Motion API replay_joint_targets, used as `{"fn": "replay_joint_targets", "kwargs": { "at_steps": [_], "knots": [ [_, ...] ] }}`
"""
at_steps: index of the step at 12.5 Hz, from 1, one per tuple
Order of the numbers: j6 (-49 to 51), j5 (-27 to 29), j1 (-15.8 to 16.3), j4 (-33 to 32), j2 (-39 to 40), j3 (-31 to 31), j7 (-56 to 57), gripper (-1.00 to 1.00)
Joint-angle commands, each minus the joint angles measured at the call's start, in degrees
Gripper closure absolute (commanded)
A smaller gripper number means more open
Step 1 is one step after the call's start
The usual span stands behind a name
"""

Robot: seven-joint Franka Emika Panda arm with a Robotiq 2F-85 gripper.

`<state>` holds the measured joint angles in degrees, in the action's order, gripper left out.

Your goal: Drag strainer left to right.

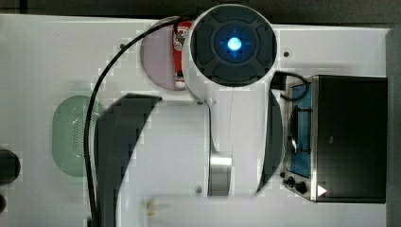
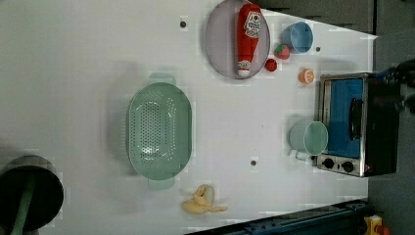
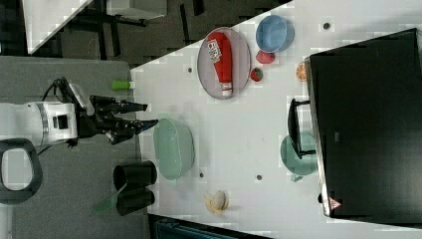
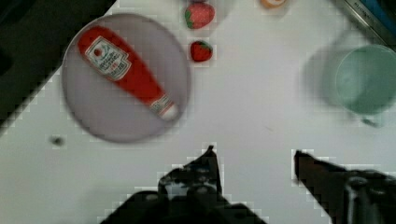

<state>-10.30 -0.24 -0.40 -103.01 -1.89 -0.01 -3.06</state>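
Note:
The strainer (image 2: 159, 131) is a pale green oval colander with a grid of small holes. It lies on the white table, toward the top view's left (image 1: 71, 135). In the right view my gripper (image 3: 148, 114) appears beside the strainer's (image 3: 173, 148) upper left rim, but it is high above the table and well clear of the strainer. The wrist view has the gripper (image 4: 253, 153) open, with only bare white table between its fingers.
A grey plate (image 2: 222, 41) holds a ketchup bottle (image 2: 248, 36), with strawberries and a blue cup beside it. A mint mug (image 2: 309, 138) stands by the toaster oven (image 2: 357, 125). A banana (image 2: 201, 200) lies near the table edge, and a black container (image 2: 29, 196) sits beyond the strainer.

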Motion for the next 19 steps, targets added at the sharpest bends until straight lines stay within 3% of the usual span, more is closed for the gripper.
{"fn": "replay_joint_targets", "kwargs": {
  "at_steps": [1, 3, 6, 10, 15, 19],
  "knots": [
    [14.4, -2.0, 1.3, -13.8, -28.1, -4.3, -5.0, -0.6],
    [14.4, -2.0, 1.3, -13.8, -28.1, -4.2, -5.0, -0.99],
    [12.8, -1.7, 2.2, -14.0, -26.8, -2.3, -5.0, -1.0],
    [7.3, -1.1, 3.9, -15.4, -21.7, 7.1, -10.0, -1.0],
    [-7.3, -1.1, 4.2, -17.0, -10.3, 22.1, -35.5, -1.0],
    [-18.2, -1.2, 4.3, -17.1, 1.2, 29.8, -57.4, -1.0]
  ]
}}
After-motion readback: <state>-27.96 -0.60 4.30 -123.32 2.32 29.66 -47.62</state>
